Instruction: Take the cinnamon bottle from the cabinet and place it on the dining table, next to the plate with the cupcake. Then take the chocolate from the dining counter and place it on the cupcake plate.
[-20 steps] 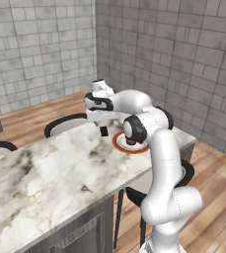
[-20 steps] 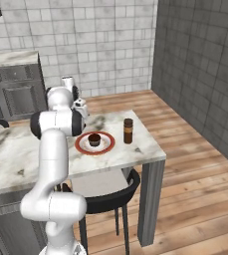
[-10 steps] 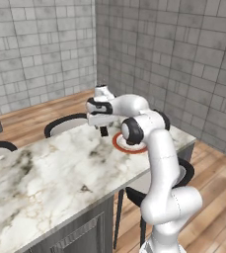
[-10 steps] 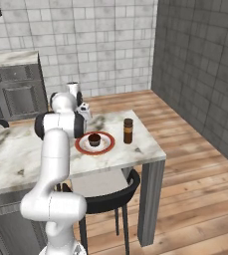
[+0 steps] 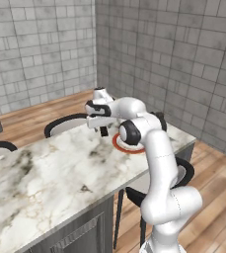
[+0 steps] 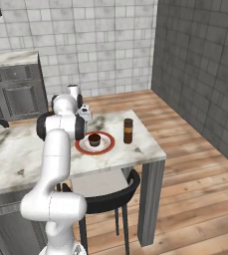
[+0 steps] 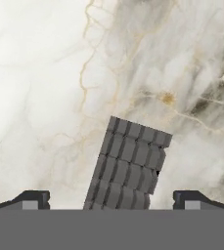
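The chocolate (image 7: 128,163), a dark ridged block, lies on the marble dining table (image 7: 45,88) in the hand view, between my two finger tips and slightly tilted. My gripper (image 7: 112,200) is open and straddles it from above without touching it. In the left base view the gripper (image 5: 103,129) hangs low over the table (image 5: 45,168), just left of the red-rimmed plate (image 5: 120,147). In the right base view the cupcake (image 6: 94,140) sits on the plate (image 6: 107,146), and the cinnamon bottle (image 6: 128,130) stands upright on the table (image 6: 135,152) right of the plate.
Black-backed chairs stand along the table's far side (image 5: 65,121) and near side (image 6: 105,196). The table's end edge runs just past the bottle. A marble kitchen counter with grey drawers (image 6: 16,89) stands at the back left.
The hand has sunk a little towards the table top beside the plate. The jaws have stayed open and the bottle, plate and cupcake have not moved.
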